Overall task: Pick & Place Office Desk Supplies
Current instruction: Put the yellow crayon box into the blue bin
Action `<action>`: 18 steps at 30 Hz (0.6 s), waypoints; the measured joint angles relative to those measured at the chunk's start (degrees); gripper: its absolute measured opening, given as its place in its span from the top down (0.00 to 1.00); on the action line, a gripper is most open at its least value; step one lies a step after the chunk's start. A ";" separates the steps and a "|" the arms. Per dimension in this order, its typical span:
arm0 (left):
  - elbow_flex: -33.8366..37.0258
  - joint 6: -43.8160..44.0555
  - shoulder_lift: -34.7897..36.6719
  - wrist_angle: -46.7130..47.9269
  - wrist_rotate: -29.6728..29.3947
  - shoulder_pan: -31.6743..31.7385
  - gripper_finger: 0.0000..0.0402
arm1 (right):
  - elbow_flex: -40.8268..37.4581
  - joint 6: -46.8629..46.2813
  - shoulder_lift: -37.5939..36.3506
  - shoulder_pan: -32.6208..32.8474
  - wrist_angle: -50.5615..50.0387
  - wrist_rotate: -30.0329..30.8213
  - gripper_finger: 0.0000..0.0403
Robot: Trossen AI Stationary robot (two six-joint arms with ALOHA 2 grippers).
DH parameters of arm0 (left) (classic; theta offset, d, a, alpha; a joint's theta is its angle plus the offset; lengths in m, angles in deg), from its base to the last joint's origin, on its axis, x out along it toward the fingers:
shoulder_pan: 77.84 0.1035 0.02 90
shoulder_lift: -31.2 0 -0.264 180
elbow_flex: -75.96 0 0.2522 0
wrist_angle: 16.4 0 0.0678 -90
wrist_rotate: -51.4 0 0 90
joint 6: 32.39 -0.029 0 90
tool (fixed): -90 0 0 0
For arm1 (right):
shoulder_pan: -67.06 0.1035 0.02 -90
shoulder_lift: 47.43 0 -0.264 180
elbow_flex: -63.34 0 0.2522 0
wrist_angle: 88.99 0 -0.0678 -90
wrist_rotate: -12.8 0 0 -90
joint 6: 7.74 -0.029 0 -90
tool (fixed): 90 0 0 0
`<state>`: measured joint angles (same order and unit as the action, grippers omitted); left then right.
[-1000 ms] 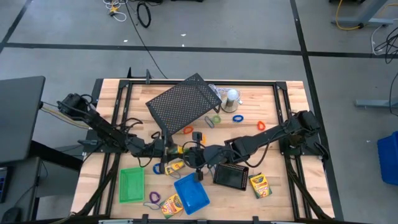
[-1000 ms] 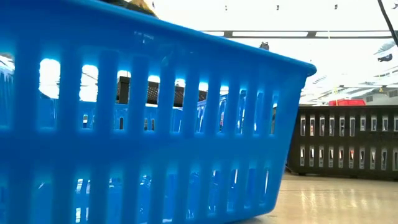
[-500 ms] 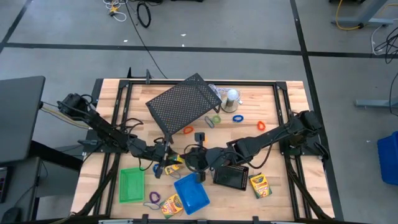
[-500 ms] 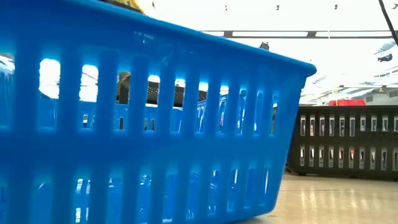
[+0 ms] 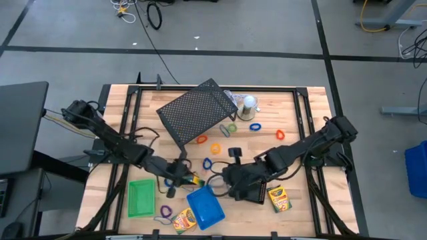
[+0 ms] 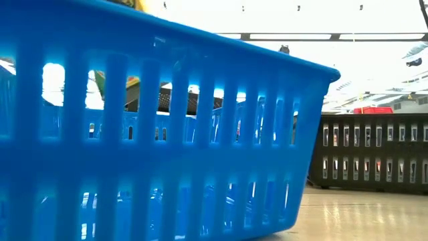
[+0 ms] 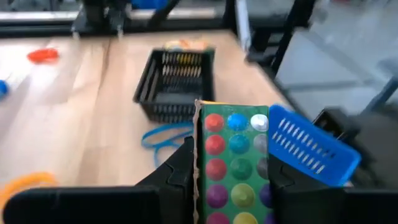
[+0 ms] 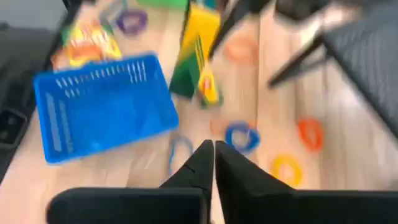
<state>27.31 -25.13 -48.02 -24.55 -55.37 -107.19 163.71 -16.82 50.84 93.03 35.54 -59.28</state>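
We see a grey floor (image 5: 267,27) crossed by dark lines, with cables (image 5: 143,12) lying on it. A wooden table (image 5: 283,110) stands in the middle, a dark desk (image 5: 20,123) at its left. Bright ceiling lights (image 6: 374,37) show beyond.

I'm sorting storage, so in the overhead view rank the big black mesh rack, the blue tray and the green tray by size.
1. Black mesh rack, clearly largest.
2. Blue tray and green tray look too alike to rank.
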 joint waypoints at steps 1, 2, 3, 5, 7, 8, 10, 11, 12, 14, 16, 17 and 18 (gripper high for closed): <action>-2.16 -0.69 -0.04 3.15 -0.79 -0.02 0.76 | 0.00 -1.40 0.08 0.16 -2.12 0.01 0.91; -4.18 -1.81 -0.05 6.00 -1.24 -0.17 0.76 | 0.00 -2.68 0.11 0.29 -4.26 -0.01 0.88; -5.89 -2.68 -0.14 8.06 -1.52 -0.28 0.76 | 0.00 -3.84 0.11 0.31 -5.99 0.08 0.85; -9.19 -4.03 -0.81 11.62 -1.57 -0.34 0.76 | 0.00 -5.96 0.09 0.31 -9.03 0.12 0.78; -11.98 -4.30 -2.16 14.28 -1.10 -0.31 0.76 | 0.00 -7.60 0.11 0.33 -12.50 0.17 0.70; -13.12 -3.90 -2.98 15.17 -1.11 -0.31 0.76 | 0.00 -8.44 0.11 0.48 -13.50 0.30 0.66; -15.31 -1.59 -4.96 17.38 -1.19 -0.31 0.76 | -0.30 -10.09 0.11 0.58 -14.57 0.43 0.59; -16.31 0.32 -6.13 18.01 -1.15 -0.31 0.76 | -0.77 -10.79 0.09 0.64 -14.44 0.07 0.56; -17.21 2.19 -7.26 18.47 -1.22 -0.31 0.76 | -1.19 -11.55 0.09 0.68 -14.73 -0.26 0.54; -19.13 6.49 -9.34 20.00 -1.21 -0.31 0.76 | -1.85 -12.83 0.11 1.22 -15.64 -0.42 0.51; -21.40 10.15 -11.45 20.45 -1.07 -0.41 0.76 | -2.68 -13.16 0.11 1.80 -15.86 -0.38 0.50; -22.42 11.64 -12.19 21.59 -1.08 -0.57 0.76 | -3.20 -13.19 0.11 2.08 -15.85 -0.39 0.50; -23.57 13.09 -13.06 22.40 -1.33 -0.69 0.76 | -3.69 -13.52 0.11 2.43 -15.81 -0.38 0.51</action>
<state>3.74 -12.04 -61.08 -2.15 -56.71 -107.89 160.01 -30.34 50.96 95.46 19.74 -59.66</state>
